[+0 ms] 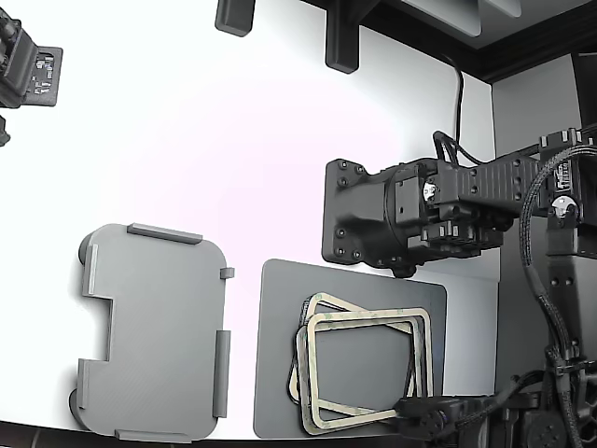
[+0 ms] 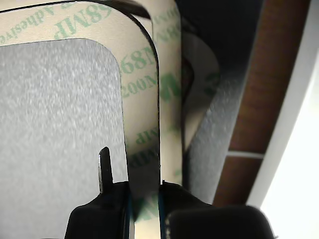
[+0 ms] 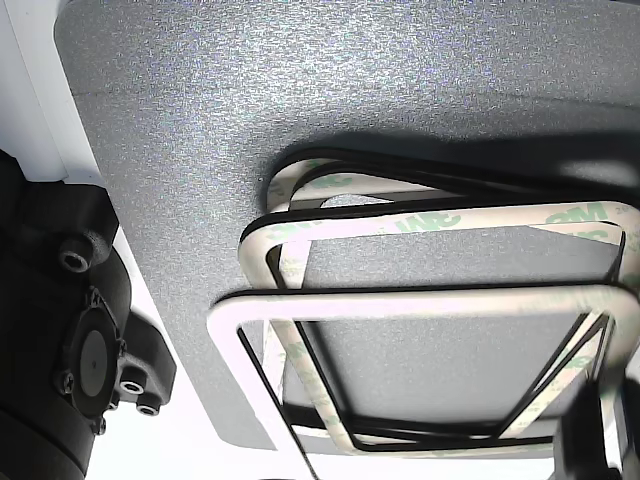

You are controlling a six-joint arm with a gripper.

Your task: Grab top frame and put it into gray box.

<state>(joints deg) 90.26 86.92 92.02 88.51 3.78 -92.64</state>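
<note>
The top frame (image 1: 373, 318), a thin cream ring with faint green print, is held just above a loose stack on a dark gray mat (image 1: 280, 355). At the frame's near right corner in the exterior view, my gripper (image 1: 418, 411) is shut on it. In the wrist view the black fingers (image 2: 107, 201) press on both edges of the frame's bar (image 2: 142, 99), with my gripper (image 2: 144, 194) straddling it. The other view shows the top frame (image 3: 420, 303) closest to the lens, above the skewed frames (image 3: 330, 185) below it. The gray box (image 1: 154, 336) sits empty to the mat's left.
A second arm's bulky black head (image 1: 373, 219) hangs over the mat's far edge. Black fixtures (image 1: 340, 42) stand at the back and a black device (image 1: 28, 70) at the far left. The table's front edge runs just below the box and mat.
</note>
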